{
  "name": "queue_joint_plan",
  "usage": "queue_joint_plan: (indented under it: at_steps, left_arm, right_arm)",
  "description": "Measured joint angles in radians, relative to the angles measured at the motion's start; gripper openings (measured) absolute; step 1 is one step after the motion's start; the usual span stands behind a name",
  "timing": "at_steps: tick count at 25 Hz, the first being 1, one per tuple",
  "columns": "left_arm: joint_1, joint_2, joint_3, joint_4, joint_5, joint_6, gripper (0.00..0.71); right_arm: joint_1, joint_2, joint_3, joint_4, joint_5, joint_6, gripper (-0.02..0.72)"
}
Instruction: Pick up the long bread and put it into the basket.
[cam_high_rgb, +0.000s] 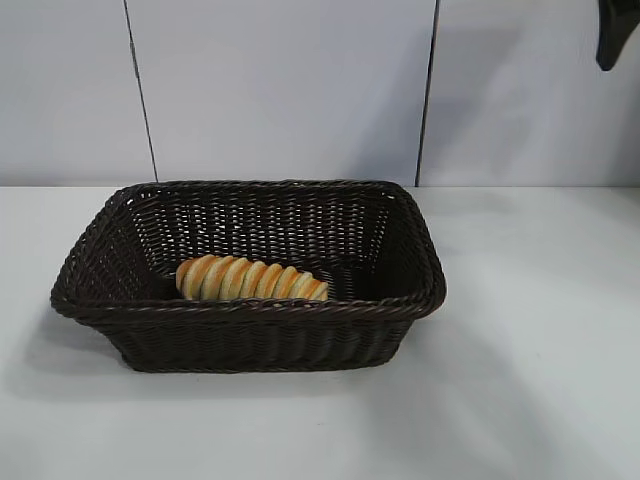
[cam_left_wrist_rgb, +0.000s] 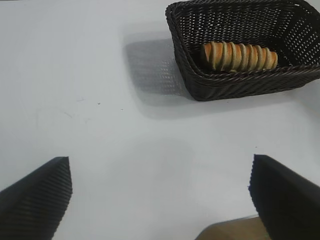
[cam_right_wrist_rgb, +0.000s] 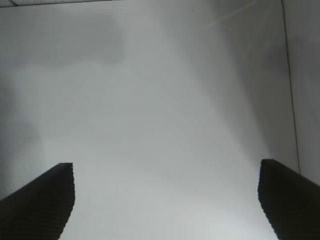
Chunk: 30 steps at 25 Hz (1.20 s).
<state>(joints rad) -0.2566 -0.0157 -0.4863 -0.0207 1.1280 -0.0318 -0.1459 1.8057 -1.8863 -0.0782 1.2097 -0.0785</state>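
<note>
Right now my left pincer (cam_left_wrist_rgb: 160, 200) hangs wide open over the white table (cam_left_wrist_rgb: 100, 125), holding nothing; its two dark ribbed fingers (cam_left_wrist_rgb: 37, 200) stand far apart with bare tabletop between them. A bit of tan surface shows just under the pincer, beside one finger, though I cannot tell what it is. Well ahead of this pincer and off to one side sits the basket (cam_left_wrist_rgb: 225, 87), dark brown wicker with a braided rim, and it throws a soft shadow on the table on the side toward me. The long bread (cam_left_wrist_rgb: 239, 56) lies inside it, on the bottom, close along the long wall nearest my pincer, resting flat with its twisted ridges showing golden and cream.

My right pincer (cam_right_wrist_rgb: 165, 200) is likewise open and empty, its fingers (cam_right_wrist_rgb: 40, 200) spread wide. Beyond them I see only the pale tabletop and a pale wall with a thin dark seam (cam_right_wrist_rgb: 290, 85) running down it; neither basket nor bread shows from that side.

From the outside camera the basket (cam_high_rgb: 250, 330) stands in the middle of the table, the bread (cam_high_rgb: 250, 279) inside it along the front wall. A dark piece of my right arm (cam_high_rgb: 615, 35) hangs at the upper corner, high and well away from the basket.
</note>
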Motion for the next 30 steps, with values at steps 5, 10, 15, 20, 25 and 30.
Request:
queue_joint_plan:
  at_steps: [5,10,15,20,25,30]
  left_arm:
    - [0.0,0.0,0.0,0.0,0.0,0.0,0.696]
    - [0.0,0.0,0.0,0.001,0.0,0.0,0.696]
    - [0.0,0.0,0.0,0.001,0.0,0.0,0.696]
    - [0.0,0.0,0.0,0.001,0.0,0.0,0.696]
    - [0.0,0.0,0.0,0.001,0.0,0.0,0.696]
    - [0.0,0.0,0.0,0.001,0.0,0.0,0.696]
  right_arm:
    - [0.0,-0.087,0.0,0.003,0.035,0.0,0.694]
    - [0.0,-0.213,0.0,0.003,0.047,0.004,0.694]
    - [0.0,-0.373,0.0,0.011,0.052,0.027,0.694]
    - [0.0,-0.611,0.068,0.042,0.055,0.066,0.694]
    - [0.0,-0.909,0.234,0.078,0.059,0.078,0.694]
    - [0.0,-1.202,0.458,0.062,0.059,0.078,0.694]
